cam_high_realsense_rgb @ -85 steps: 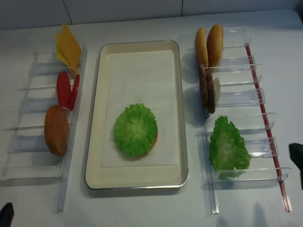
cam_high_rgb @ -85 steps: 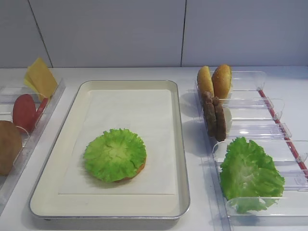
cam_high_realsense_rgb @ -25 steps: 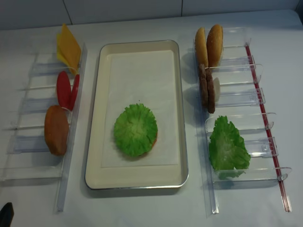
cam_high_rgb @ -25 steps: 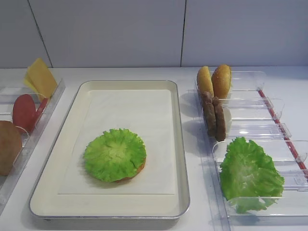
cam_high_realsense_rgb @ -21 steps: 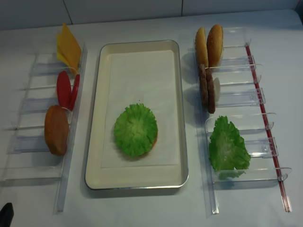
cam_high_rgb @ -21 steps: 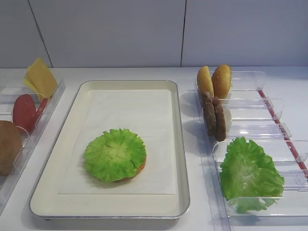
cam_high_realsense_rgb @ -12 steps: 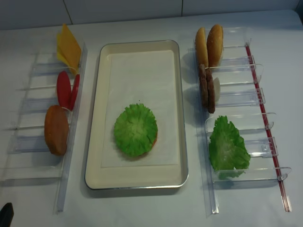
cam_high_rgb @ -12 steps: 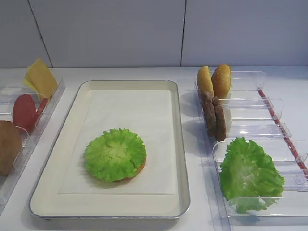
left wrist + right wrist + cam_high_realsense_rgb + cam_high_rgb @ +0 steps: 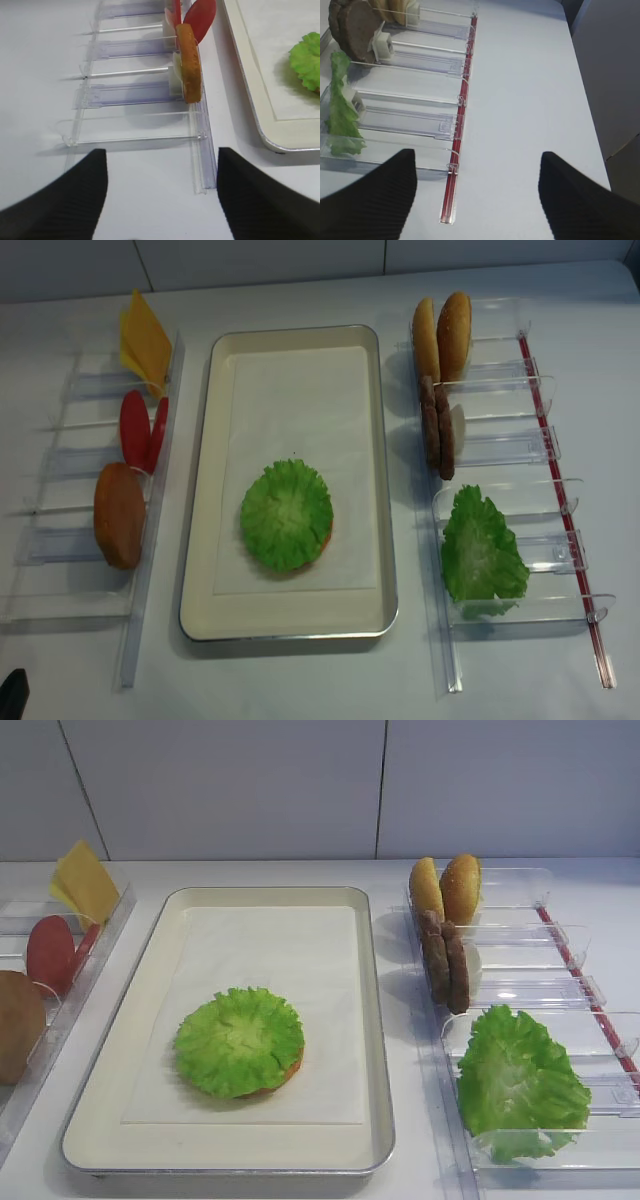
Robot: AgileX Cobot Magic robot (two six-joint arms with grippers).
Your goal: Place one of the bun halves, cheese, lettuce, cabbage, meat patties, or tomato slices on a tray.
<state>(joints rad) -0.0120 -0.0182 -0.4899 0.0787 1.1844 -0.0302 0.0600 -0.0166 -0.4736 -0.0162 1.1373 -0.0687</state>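
Bun half (image 9: 323, 537) mostly hidden under lettuce (image 9: 286, 515) on tray (image 9: 200, 540)

On your tray (image 9: 205, 490), a frilly green lettuce leaf (image 9: 286, 516) lies flat over a bun half whose edge peeks out. To its right, two bun halves (image 9: 441, 335) and two meat patties (image 9: 436, 430) stand on edge above spare lettuce (image 9: 482, 552); to its left stand cheese (image 9: 145, 340), tomato slices (image 9: 140, 430) and another bun half (image 9: 119, 514).

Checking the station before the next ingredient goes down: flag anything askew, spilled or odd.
Nothing spilled or damaged. The lettuce lies flat over a bun half, low on the tray. The spare lettuce leaf droops across its clear bin's dividers. Cheese, tomato slices and meat patties stand upright in their slots.
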